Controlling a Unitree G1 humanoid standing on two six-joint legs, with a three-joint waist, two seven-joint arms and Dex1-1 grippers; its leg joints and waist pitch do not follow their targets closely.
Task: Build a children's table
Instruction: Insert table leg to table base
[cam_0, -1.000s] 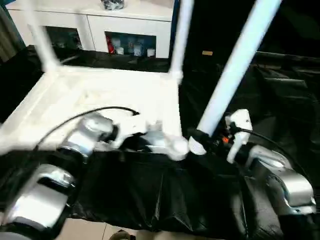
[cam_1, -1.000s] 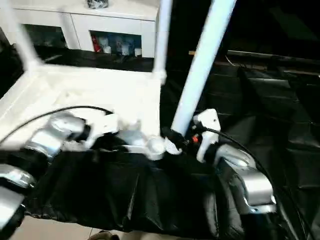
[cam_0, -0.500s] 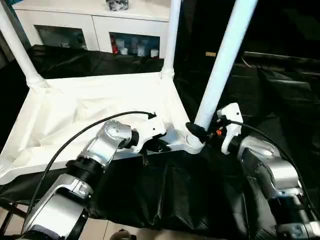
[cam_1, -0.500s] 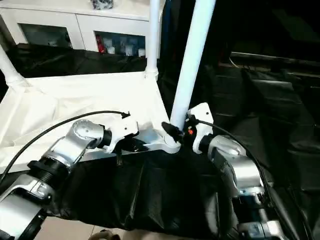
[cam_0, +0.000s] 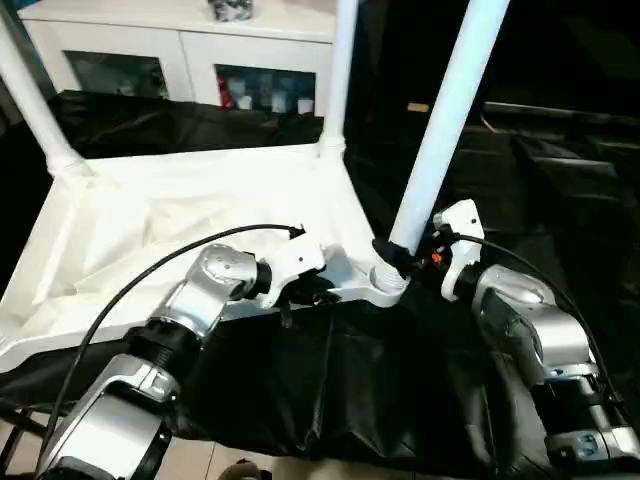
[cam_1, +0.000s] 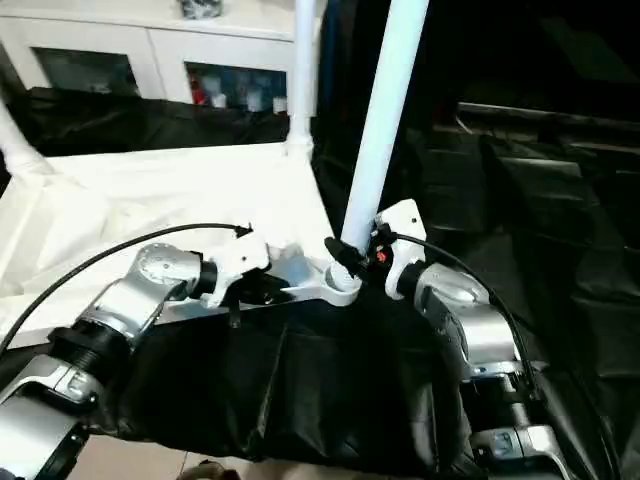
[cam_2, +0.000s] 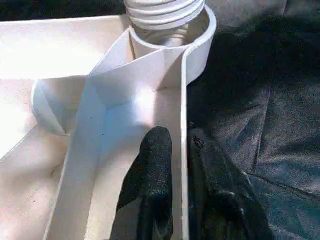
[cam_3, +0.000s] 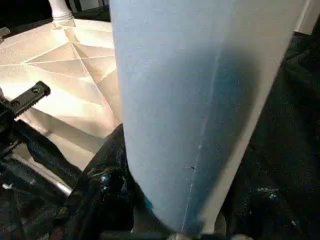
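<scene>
Our white plastic ribbed tabletop (cam_0: 180, 215) lies inverted on black sheeting (cam_0: 330, 390). Our right gripper (cam_0: 398, 262) clamps the tall white tube leg (cam_0: 440, 130) entering the corner socket (cam_2: 167, 20); a tilt could cross-thread it. Our left gripper (cam_2: 177, 165) pinches the tabletop's rim, which may slip.

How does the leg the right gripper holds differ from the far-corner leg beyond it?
The held leg leans away from the tabletop; the far-corner leg stands upright. The right gripper clasps the held leg's base; the far-corner leg stands untouched. Both are white tapered tubes at corner sockets.
</scene>
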